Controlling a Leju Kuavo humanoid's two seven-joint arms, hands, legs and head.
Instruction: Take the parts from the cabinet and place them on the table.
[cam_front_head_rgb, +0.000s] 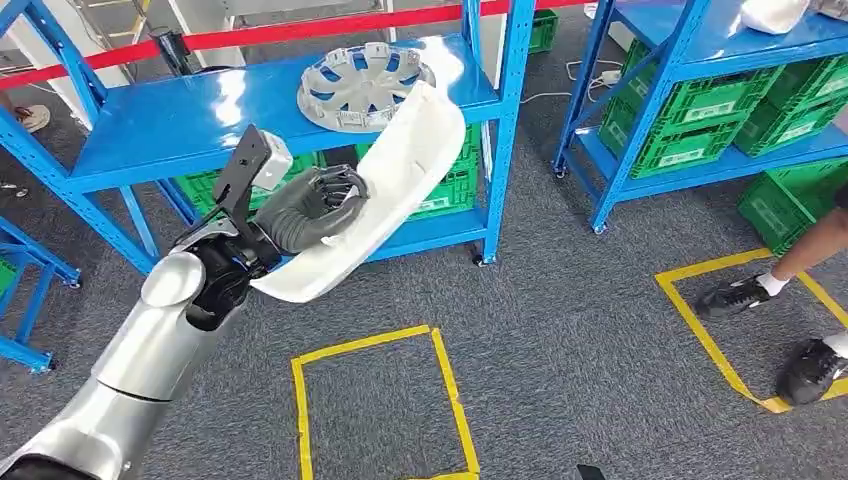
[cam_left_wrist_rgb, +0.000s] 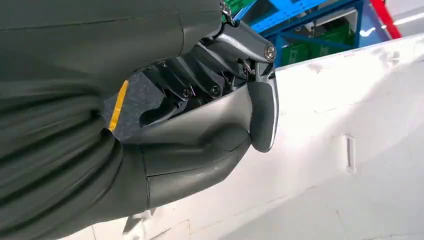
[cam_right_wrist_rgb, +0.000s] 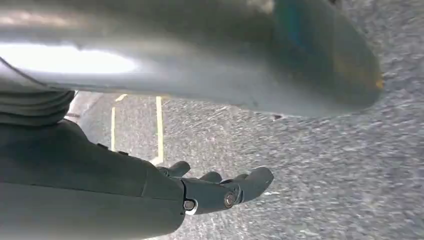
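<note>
My left hand (cam_front_head_rgb: 318, 205) grips a long curved white plastic panel (cam_front_head_rgb: 400, 180), lifted in front of the blue cabinet shelf (cam_front_head_rgb: 160, 120). In the left wrist view the thumb (cam_left_wrist_rgb: 262, 115) presses on the white panel (cam_left_wrist_rgb: 350, 125) while the darker fingers curl behind its edge. A silver-white wheel cover (cam_front_head_rgb: 365, 85) lies flat on the shelf top, just behind the panel's upper end. My right hand (cam_right_wrist_rgb: 220, 192) hangs over the grey carpet with its fingers loosely apart and nothing in it.
Green crates (cam_front_head_rgb: 445, 195) fill the lower shelf. A second blue rack (cam_front_head_rgb: 690, 90) with green crates stands at right. Yellow tape squares (cam_front_head_rgb: 375, 400) mark the carpet. A person's legs and black shoes (cam_front_head_rgb: 735, 295) are at the right edge. A red barrier strip (cam_front_head_rgb: 300, 30) runs behind.
</note>
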